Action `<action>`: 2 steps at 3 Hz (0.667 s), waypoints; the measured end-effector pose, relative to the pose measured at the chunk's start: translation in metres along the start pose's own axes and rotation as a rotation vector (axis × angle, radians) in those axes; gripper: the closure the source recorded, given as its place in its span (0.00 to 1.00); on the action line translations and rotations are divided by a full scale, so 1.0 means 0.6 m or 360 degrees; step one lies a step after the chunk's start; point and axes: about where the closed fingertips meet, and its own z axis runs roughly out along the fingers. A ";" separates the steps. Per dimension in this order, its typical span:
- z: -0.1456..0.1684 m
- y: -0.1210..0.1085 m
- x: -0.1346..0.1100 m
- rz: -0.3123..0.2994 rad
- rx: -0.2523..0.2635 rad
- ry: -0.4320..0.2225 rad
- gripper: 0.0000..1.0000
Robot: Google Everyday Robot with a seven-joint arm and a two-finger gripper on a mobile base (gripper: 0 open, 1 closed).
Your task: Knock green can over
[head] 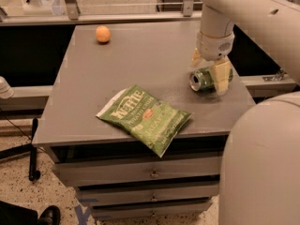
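Note:
The green can (202, 79) lies on its side near the right edge of the grey tabletop (140, 64), its silver top facing left. My gripper (211, 69) hangs from the white arm directly over the can. Its pale yellow fingers (223, 77) are spread, one behind the can and one at its right end. I cannot tell whether they touch it.
A flat green Kettle chip bag (145, 117) lies near the front edge of the table. An orange ball (102, 33) sits at the back left. Drawers (150, 172) are below the tabletop. My white body (262, 172) fills the lower right.

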 end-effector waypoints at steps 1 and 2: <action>0.002 0.001 0.000 -0.0013 -0.0014 0.0002 0.00; 0.003 0.002 0.001 -0.0015 -0.0021 -0.0002 0.00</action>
